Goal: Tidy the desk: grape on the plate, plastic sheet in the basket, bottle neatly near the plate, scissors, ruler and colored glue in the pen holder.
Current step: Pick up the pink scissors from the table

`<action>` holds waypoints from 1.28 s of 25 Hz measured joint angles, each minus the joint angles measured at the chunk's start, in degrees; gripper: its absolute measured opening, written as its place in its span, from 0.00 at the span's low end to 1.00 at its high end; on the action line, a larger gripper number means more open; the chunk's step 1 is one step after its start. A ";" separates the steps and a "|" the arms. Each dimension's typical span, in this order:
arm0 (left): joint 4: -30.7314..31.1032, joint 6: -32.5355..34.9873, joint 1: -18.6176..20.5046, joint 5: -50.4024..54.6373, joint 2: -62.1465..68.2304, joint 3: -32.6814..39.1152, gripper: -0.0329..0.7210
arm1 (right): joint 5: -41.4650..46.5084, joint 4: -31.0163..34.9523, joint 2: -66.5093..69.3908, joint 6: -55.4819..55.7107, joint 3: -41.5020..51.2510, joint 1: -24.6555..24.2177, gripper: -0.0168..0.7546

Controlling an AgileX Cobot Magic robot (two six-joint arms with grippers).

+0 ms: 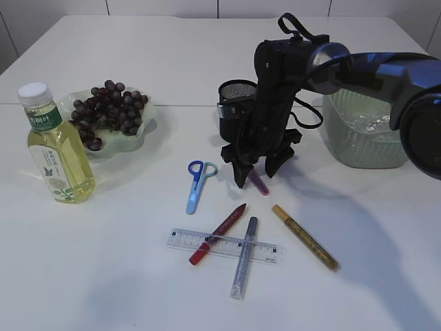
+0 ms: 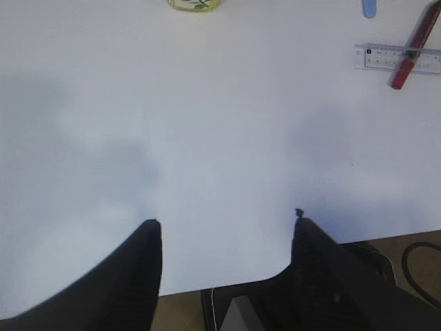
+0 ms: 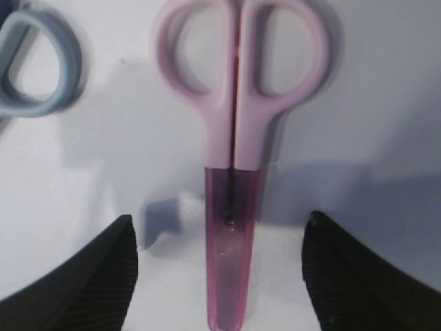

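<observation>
A white table (image 1: 103, 289) backed by a white tiled wall (image 1: 165, 7).

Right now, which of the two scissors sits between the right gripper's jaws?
The pink scissors, lying between the open jaws of the right gripper, not yet gripped. The blue scissors lie off to its side, outside the jaws.

Bare counter (image 3: 358, 138) flanks the pink scissors (image 3: 238, 124) on both sides, with the blue scissors (image 3: 34, 69) close at one side.
</observation>
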 joint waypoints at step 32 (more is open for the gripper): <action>0.14 0.00 0.00 0.24 0.00 0.00 0.60 | 0.34 -1.19 1.43 0.00 -1.76 0.00 0.19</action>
